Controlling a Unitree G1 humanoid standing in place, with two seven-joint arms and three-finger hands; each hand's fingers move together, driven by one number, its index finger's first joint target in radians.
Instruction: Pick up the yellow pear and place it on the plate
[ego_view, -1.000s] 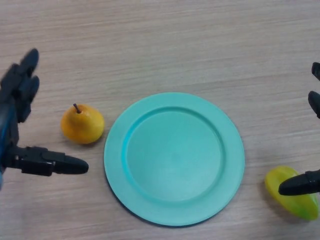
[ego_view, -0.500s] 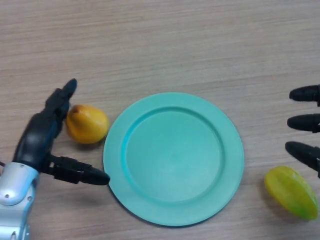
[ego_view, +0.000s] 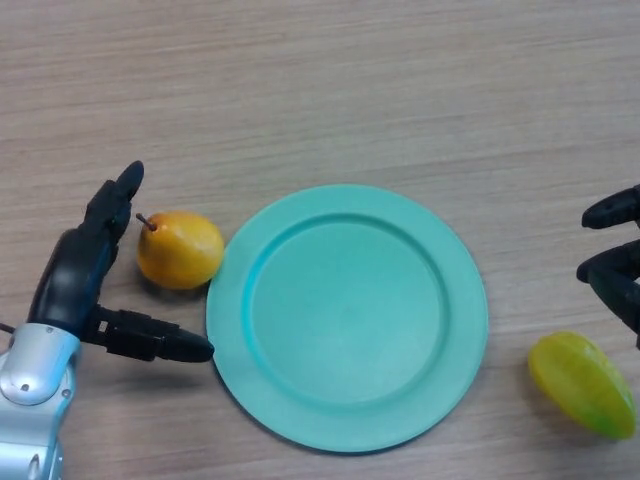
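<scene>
The yellow pear (ego_view: 180, 250) lies on the wooden table just left of the teal plate (ego_view: 347, 316), its stem pointing up-left. My left hand (ego_view: 82, 275) sits open beside it. The fingers (ego_view: 112, 205) reach along the pear's left side and the thumb (ego_view: 155, 340) stretches out below it, so the pear lies in the gap between them. I cannot tell whether the fingers touch the pear. The plate holds nothing. My right hand (ego_view: 615, 262) shows at the right edge, right of the plate, with its fingers bent.
A yellow-green star fruit (ego_view: 583, 384) lies at the lower right, just below my right hand and right of the plate.
My left hand swung in from the left edge and now brackets the pear, which shifted slightly right toward the plate. My right hand stayed nearly in place and its fingers bent.
</scene>
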